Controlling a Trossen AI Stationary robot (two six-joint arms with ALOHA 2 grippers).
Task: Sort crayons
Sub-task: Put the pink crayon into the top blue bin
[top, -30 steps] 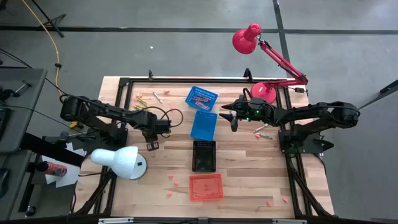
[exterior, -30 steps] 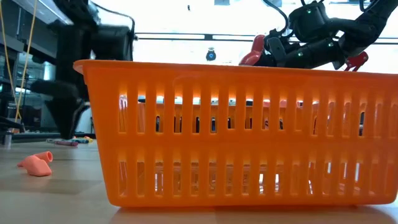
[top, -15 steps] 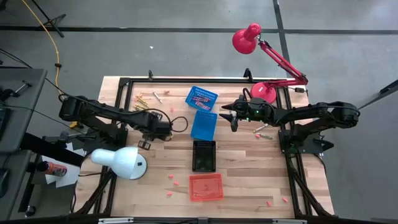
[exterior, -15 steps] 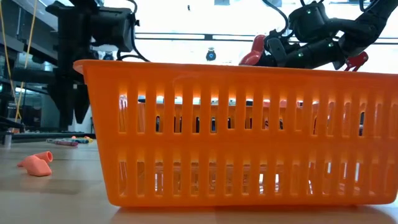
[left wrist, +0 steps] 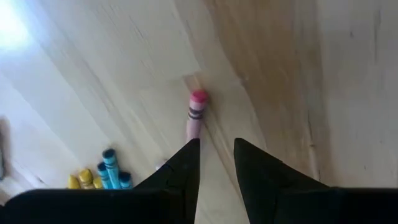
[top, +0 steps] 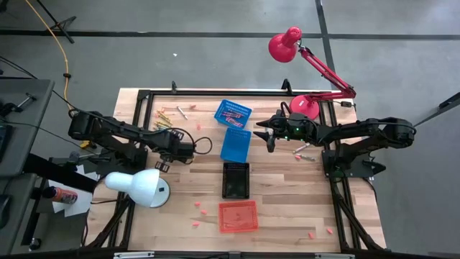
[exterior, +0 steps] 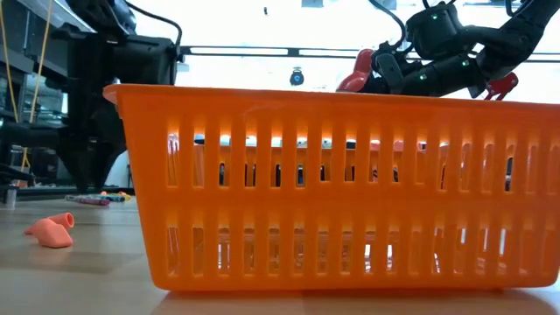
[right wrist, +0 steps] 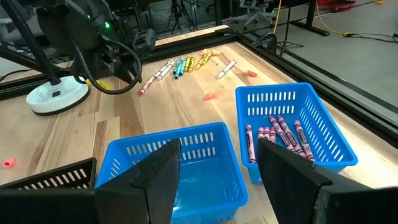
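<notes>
A: The left gripper [left wrist: 216, 155] hangs low over the table [top: 287, 194], its two fingers a little apart with nothing between them. A pink crayon [left wrist: 196, 112] lies flat on the wood just past the fingertips, roughly in line with the gap.

B: So the risk, I'd judge, is the narrow spread. If it drops slightly off line, one finger could land on the crayon and roll it away, or pinch only its end so it swings out.

A: Agreed. Most of the other loose crayons [right wrist: 180, 64] sit in a cluster near the far left corner, and a batch of pink crayons [right wrist: 277, 134] already lies in the far blue basket [right wrist: 292, 124].

B: And the right gripper [right wrist: 217, 168]?

A: Spread wide, holding nothing, hovering beside the nearer blue basket [right wrist: 174, 168]. It waits there.

B: The surface?

A: Pale wood planks, smooth, so a round stick would roll easily. A black basket [top: 236, 179] and an orange basket [top: 237, 216] continue the row, with small pink bits [top: 198, 214] scattered beside them. A white lamp [top: 136, 187] stands at the left, a red lamp [top: 302, 72] at the far right; grey floor and workshop stands lie beyond
</notes>
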